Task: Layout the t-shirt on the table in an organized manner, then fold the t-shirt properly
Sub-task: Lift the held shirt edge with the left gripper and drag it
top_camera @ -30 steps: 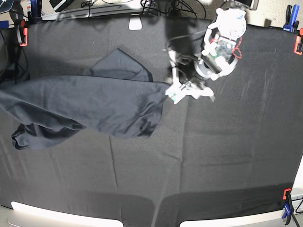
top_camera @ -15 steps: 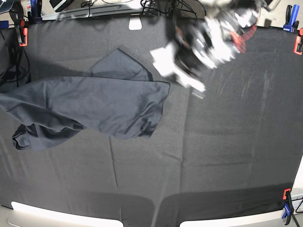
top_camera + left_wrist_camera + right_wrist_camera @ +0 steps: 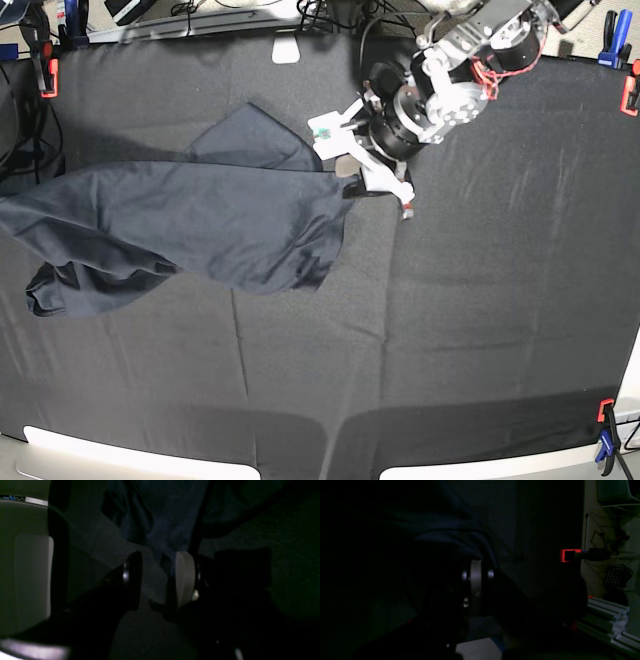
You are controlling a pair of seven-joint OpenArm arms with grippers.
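- at the table's left edge in the base view, the t-shirt (image 3: 190, 225) lies crumpled, its left end running out past that edge and a rumpled fold (image 3: 50, 290) bunched beside it.
- from there the dark navy fabric spreads rightward across the left half of the table (image 3: 470, 330), a triangular flap (image 3: 255, 135) pointing toward the far edge, and it ends in a corner near the middle of the far half.
- just at that right corner of the shirt hangs the left gripper (image 3: 362, 150), its white fingers spread apart; one finger (image 3: 330, 127) is over the flap side and the other reaches down past the corner.
- in the left wrist view the left gripper (image 3: 158, 580) shows a clear gap between its dark pad and its pale pad (image 3: 183, 577), with the bluish t-shirt (image 3: 165, 522) just ahead of the tips and bare table cloth between them.
- the right wrist view is very dark: the right gripper (image 3: 476, 580) has its pads pressed together on a fold of the t-shirt (image 3: 450, 533), which drapes over and past the tips.
- at the far right of that view an orange clamp (image 3: 567, 555) sits on the table's edge.
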